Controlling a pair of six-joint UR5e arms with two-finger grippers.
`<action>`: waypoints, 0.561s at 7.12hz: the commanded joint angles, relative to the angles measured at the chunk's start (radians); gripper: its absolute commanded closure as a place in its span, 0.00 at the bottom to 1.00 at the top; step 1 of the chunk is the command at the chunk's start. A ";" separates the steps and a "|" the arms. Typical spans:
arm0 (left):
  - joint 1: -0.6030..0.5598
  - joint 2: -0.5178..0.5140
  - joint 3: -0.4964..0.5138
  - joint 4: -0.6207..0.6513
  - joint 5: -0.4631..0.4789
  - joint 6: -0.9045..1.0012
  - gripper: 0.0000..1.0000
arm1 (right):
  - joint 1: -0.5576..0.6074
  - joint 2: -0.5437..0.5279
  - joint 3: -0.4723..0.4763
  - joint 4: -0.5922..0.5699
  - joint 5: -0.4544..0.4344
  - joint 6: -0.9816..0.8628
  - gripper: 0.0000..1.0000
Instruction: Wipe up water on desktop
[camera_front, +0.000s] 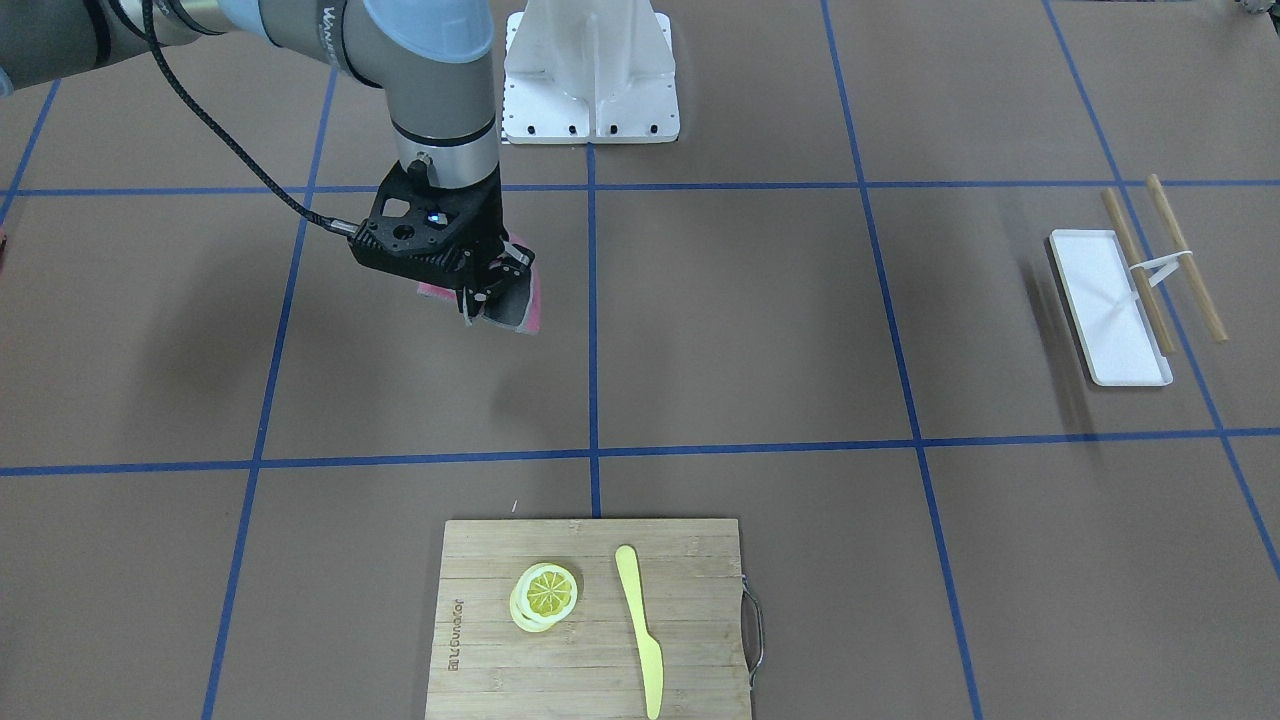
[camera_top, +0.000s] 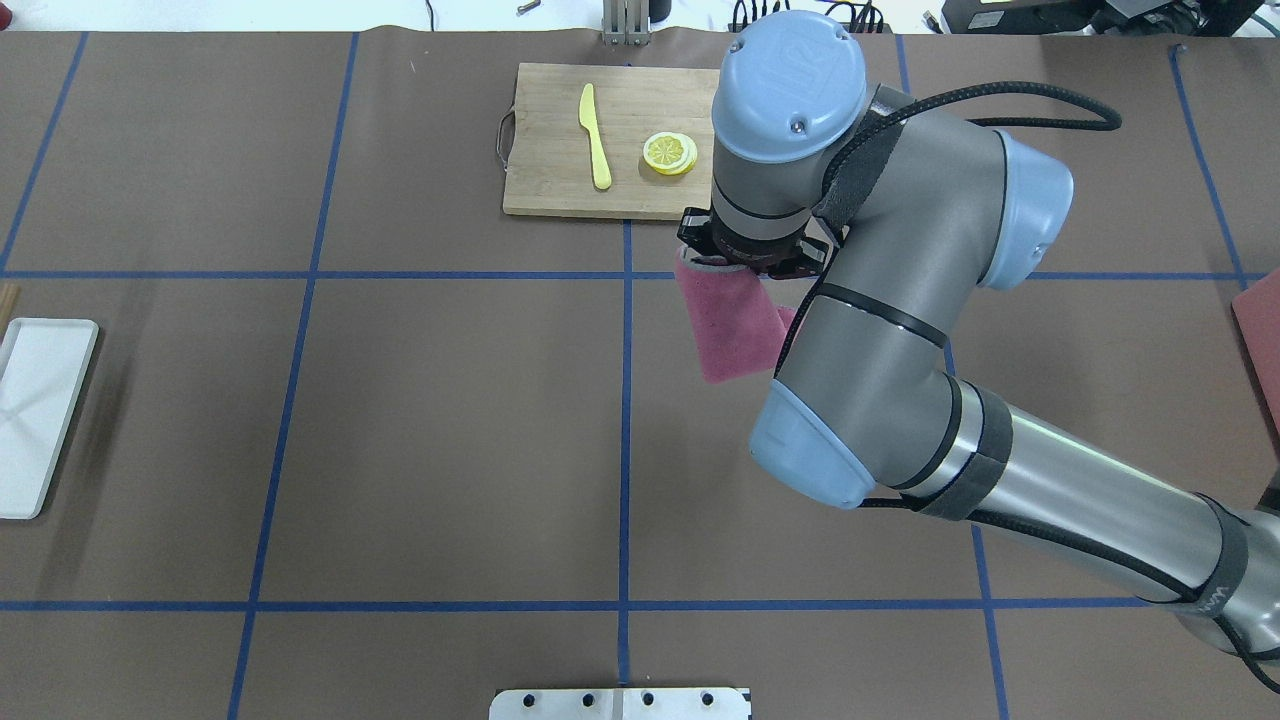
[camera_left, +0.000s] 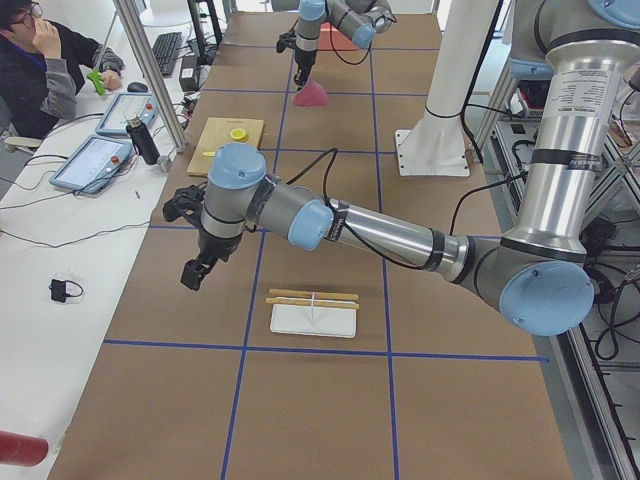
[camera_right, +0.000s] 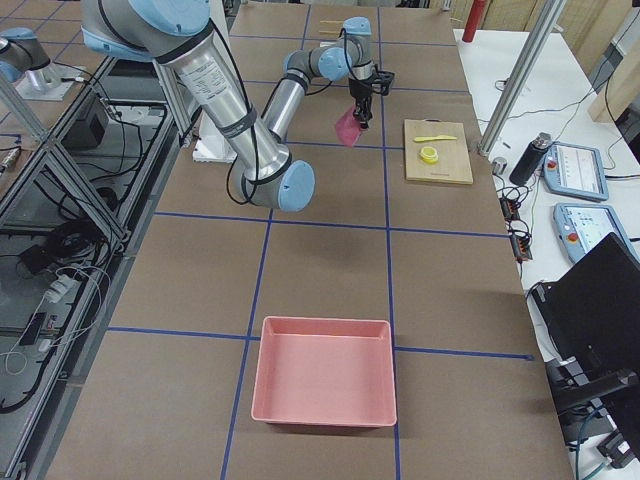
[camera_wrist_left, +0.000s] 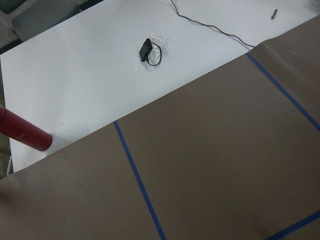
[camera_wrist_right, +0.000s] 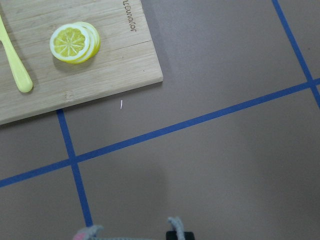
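The desktop (camera_front: 750, 330) is a brown surface crossed by blue tape lines; I can make out no water on it. My right gripper (camera_front: 487, 293) points down over the desktop (camera_top: 450, 420), shut on a pink cloth (camera_front: 528, 305) that hangs below it. The cloth (camera_top: 728, 330) shows beside the right wrist from overhead, and a grey edge of the cloth (camera_wrist_right: 95, 232) shows at the bottom of the right wrist view. The cloth hangs clear of the surface. My left gripper (camera_left: 193, 272) hovers over the table's left end; it is open.
A bamboo cutting board (camera_front: 590, 615) holds lemon slices (camera_front: 545, 593) and a yellow knife (camera_front: 640, 630). A white tray (camera_front: 1110, 305) with chopsticks (camera_front: 1185, 258) lies toward the robot's left. A pink bin (camera_right: 325, 372) sits at the right end. A person (camera_left: 45, 60) sits at the side table.
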 joint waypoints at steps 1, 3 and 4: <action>-0.035 0.025 -0.021 0.100 0.000 0.097 0.02 | -0.076 -0.038 -0.021 0.149 -0.107 0.096 1.00; -0.037 0.055 -0.031 0.101 0.000 0.097 0.02 | -0.156 -0.037 -0.138 0.306 -0.245 0.262 1.00; -0.037 0.055 -0.028 0.101 0.000 0.095 0.02 | -0.182 -0.043 -0.186 0.347 -0.298 0.262 1.00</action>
